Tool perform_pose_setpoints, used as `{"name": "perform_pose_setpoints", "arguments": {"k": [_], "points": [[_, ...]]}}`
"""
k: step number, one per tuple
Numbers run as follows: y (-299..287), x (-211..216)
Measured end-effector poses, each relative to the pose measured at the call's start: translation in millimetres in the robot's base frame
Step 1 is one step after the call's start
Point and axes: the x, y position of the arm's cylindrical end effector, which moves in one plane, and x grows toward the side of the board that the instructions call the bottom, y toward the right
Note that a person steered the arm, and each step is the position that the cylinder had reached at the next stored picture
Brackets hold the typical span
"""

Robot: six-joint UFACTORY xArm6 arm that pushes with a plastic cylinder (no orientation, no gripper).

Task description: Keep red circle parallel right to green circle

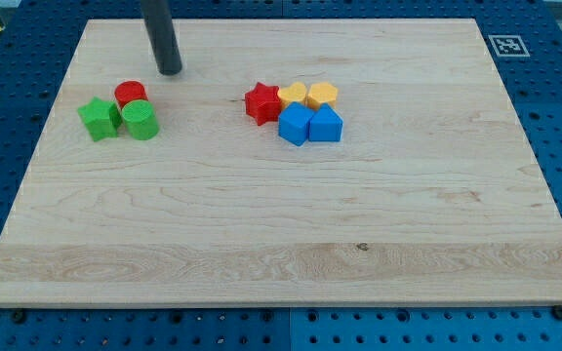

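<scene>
The red circle lies near the board's upper left, touching the green circle just below and right of it. A green star sits against both on the left. My tip is at the end of the dark rod, a short way above and to the right of the red circle, not touching it.
A cluster lies right of centre near the top: a red star, two yellow blocks, and two blue blocks. The wooden board rests on a blue pegboard surface; a marker tag sits at the upper right.
</scene>
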Motion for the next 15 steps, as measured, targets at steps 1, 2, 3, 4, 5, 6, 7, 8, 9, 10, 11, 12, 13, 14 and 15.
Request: {"name": "perform_pose_setpoints", "arguments": {"k": [1,2,3,4,5,6,7,8,9,10,11,12,13,14,15], "points": [[-15,-10],[-17,-10],[-18,-10],[-19,-10],[-21,-10],[-24,-10],[-28,-10],[-33,-10],[-36,-10],[-38,-10],[-39,-10],[-41,-10],[-53,-6],[-59,-6],[-60,-6]]}}
